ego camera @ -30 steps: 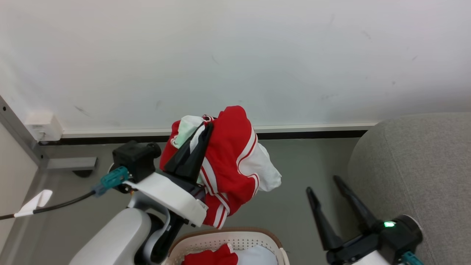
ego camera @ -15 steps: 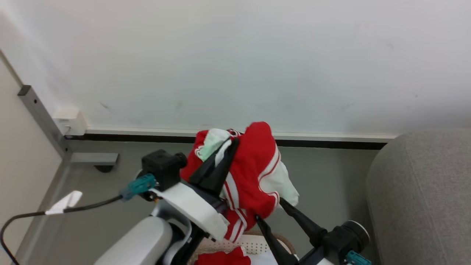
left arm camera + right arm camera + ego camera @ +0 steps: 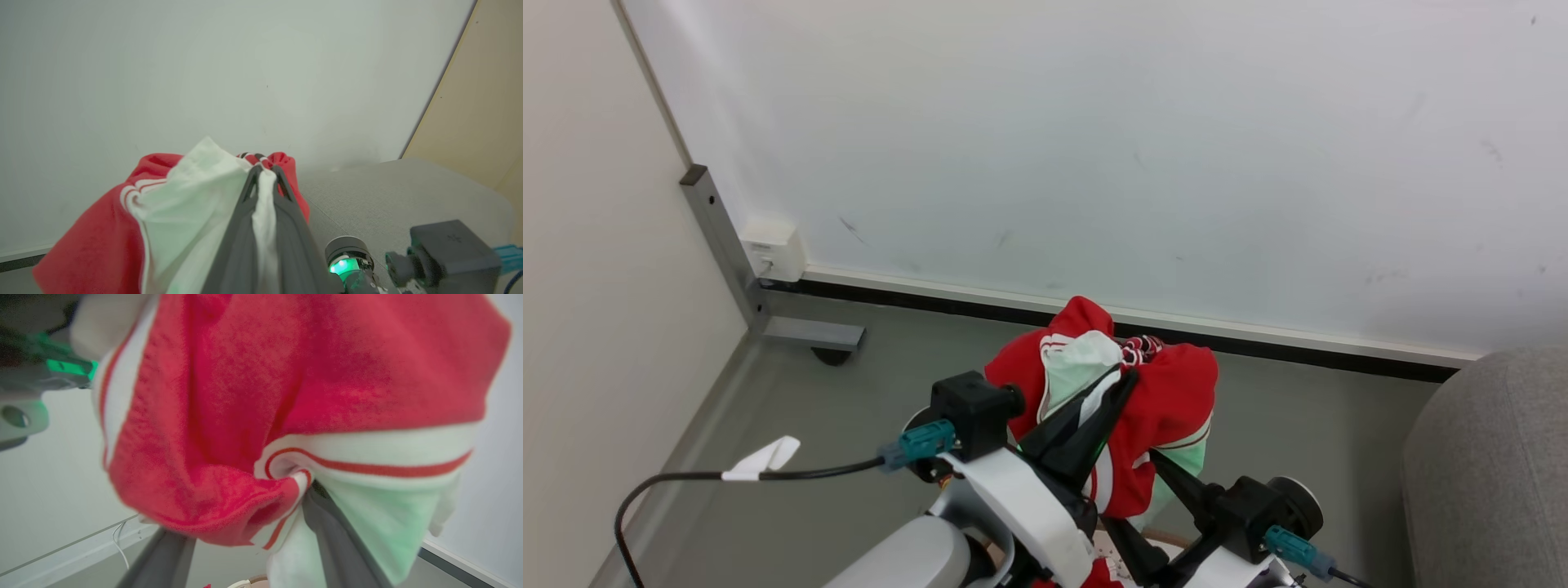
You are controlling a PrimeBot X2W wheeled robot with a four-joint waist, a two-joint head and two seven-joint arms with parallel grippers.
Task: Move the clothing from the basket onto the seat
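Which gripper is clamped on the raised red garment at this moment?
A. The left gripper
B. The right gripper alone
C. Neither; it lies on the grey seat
A: the left gripper has its two dark fingers shut on the clothing and holds it up in the air, while the right gripper stands open at the hanging lower part of the fabric.
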